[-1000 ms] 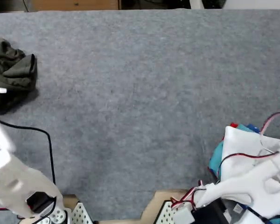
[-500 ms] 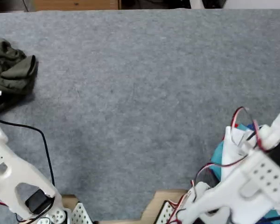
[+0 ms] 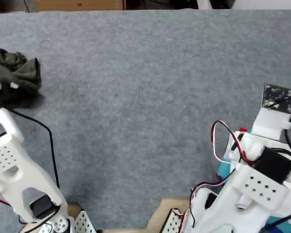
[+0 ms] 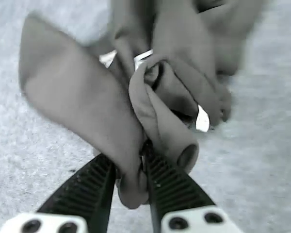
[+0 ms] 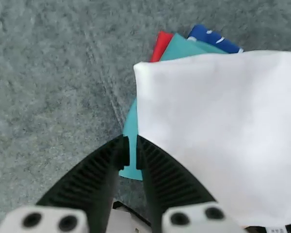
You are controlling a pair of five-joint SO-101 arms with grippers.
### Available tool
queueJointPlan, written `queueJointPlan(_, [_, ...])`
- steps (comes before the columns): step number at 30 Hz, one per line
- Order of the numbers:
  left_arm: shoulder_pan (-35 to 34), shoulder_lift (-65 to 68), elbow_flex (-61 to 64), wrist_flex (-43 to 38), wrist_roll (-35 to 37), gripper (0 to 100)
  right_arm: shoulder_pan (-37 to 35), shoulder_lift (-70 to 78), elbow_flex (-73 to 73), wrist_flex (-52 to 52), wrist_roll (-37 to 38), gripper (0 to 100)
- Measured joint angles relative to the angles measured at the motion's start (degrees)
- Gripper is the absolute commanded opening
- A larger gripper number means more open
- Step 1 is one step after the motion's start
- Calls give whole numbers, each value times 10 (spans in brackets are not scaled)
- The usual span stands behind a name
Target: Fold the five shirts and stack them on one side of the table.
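Nearest the arms' bases, at the right near corner of the table (image 3: 150, 73), lies the stack (image 3: 222, 170): a white shirt (image 5: 223, 131) folded flat on top, a teal shirt (image 5: 130, 119) under it, and the edges of a red shirt (image 5: 161, 41) and a blue shirt (image 5: 213, 38) peeking out beyond; the right gripper (image 5: 131, 145) hangs over the stack's corner, its fingers drawn almost together with nothing between them. Farther off, by the table's left edge, the olive shirt (image 3: 19, 75) sits crumpled, the fifth by my count and not yet folded; the left gripper (image 4: 141, 148) pinches a bunched fold of it, fingers narrow on the cloth. The step in hand looks to be hauling that shirt onto open felt for spreading; a low lift should let the bundle unroll rather than twist; the pinch seems to take several layers, so a regrip on a single hem would likely help; the right arm (image 3: 262, 179) could pin the opposite edge.
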Motion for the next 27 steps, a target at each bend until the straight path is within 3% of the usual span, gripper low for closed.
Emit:
queueJointPlan(6, [86,-120,76,6,18,19,0,0,69,-51,0,42])
queueJointPlan(13, [261,-319,326,-2,62,19,-5,0,114,-104,32,43])
queueJointPlan(24, [619,-650,789,-209,75,22,-5,0,117,-125,124,44])
queueJointPlan(27, [712,-709,858,-234,75,130,-5,0,117,-139,143,44])
